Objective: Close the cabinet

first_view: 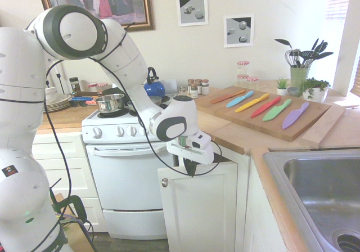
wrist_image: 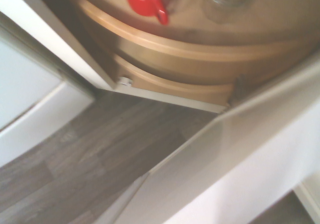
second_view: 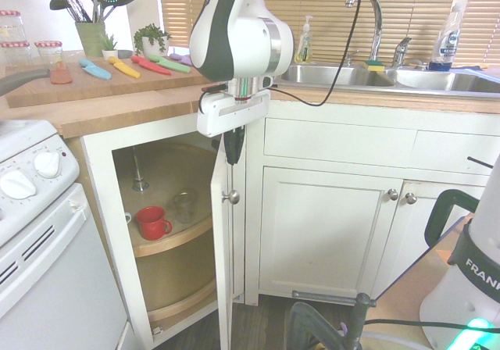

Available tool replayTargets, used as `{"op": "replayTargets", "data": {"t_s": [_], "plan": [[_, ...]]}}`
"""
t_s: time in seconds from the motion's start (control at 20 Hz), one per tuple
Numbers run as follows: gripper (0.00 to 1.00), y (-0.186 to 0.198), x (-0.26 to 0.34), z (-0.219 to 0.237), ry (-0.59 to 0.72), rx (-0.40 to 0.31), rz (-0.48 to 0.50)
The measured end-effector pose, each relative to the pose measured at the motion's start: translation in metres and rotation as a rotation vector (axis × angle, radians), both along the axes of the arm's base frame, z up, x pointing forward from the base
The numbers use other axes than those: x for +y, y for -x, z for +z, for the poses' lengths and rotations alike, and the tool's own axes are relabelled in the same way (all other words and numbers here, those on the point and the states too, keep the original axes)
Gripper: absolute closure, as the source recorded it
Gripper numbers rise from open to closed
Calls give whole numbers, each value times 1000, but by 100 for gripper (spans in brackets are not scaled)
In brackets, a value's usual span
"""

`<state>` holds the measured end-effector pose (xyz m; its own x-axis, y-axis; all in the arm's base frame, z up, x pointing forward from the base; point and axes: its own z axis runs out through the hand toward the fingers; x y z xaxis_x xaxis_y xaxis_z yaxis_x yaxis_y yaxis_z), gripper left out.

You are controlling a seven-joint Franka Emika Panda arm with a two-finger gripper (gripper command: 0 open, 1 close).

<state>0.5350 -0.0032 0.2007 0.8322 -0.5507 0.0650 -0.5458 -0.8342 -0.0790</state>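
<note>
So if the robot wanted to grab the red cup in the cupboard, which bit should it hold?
Probably the handle of the red cup. The cup stands upright on the round wooden shelf with its handle sticking out toward the open front. The gripper would likely come in level through the opening, because the countertop covers it from above. The glass jar stands close beside it.
</note>
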Motion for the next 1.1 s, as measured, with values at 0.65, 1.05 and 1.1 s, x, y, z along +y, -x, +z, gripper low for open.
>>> {"op": "replayTargets", "data": {"t_s": [0.65, 1.05, 1.1], "plan": [[100, -77, 49, 13, -12, 26, 21], [100, -110, 54, 26, -16, 20, 26], [100, -110, 53, 26, -16, 21, 24]]}}
